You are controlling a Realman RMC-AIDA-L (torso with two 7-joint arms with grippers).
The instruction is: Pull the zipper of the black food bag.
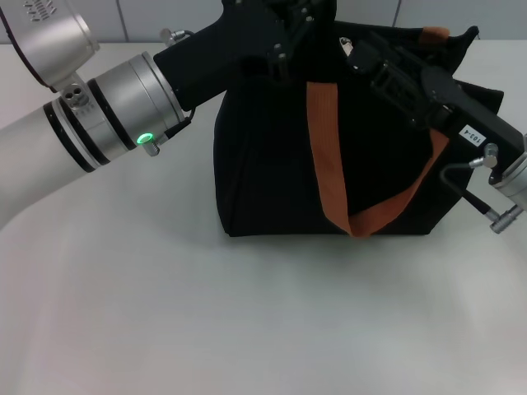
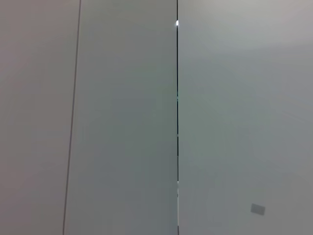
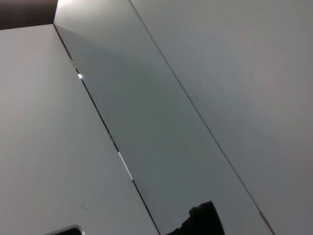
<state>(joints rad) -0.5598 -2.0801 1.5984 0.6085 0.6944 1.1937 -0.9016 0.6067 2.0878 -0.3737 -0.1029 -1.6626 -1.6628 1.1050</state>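
1. Head view: the black food bag (image 1: 272, 164) stands upright on the pale worktop (image 1: 206, 321), toward its far edge; one orange-brown handle (image 1: 329, 160) hangs down the bag's near face in a long loop, and the tip of a second handle (image 1: 435, 34) shows at the bag's top far corner; the left gripper (image 1: 290, 33) reaches in over the bag's top edge on the side away from that corner, its silver forearm showing a lit green light (image 1: 146, 138); the right gripper (image 1: 366, 56) lies across the bag's top nearer that corner, its black body running out beyond the bag's side with a small white label (image 1: 471, 132) on it; both sets of fingers merge with the black fabric, so I cannot tell whether they are spread, pressed together or pinching anything; a small bright glint beside the right gripper at the bag's top may be the zipper (image 1: 347, 44), though it is too small to be sure.

2. Left wrist view: only a pale panelled wall (image 2: 234, 117) with a dark vertical seam (image 2: 177, 122); neither bag nor fingers appear.

3. Right wrist view: pale panels (image 3: 146, 122) crossed by slanting seams; a dark blurred shape (image 3: 200, 220) sits at the picture's edge, and I cannot tell what it is.
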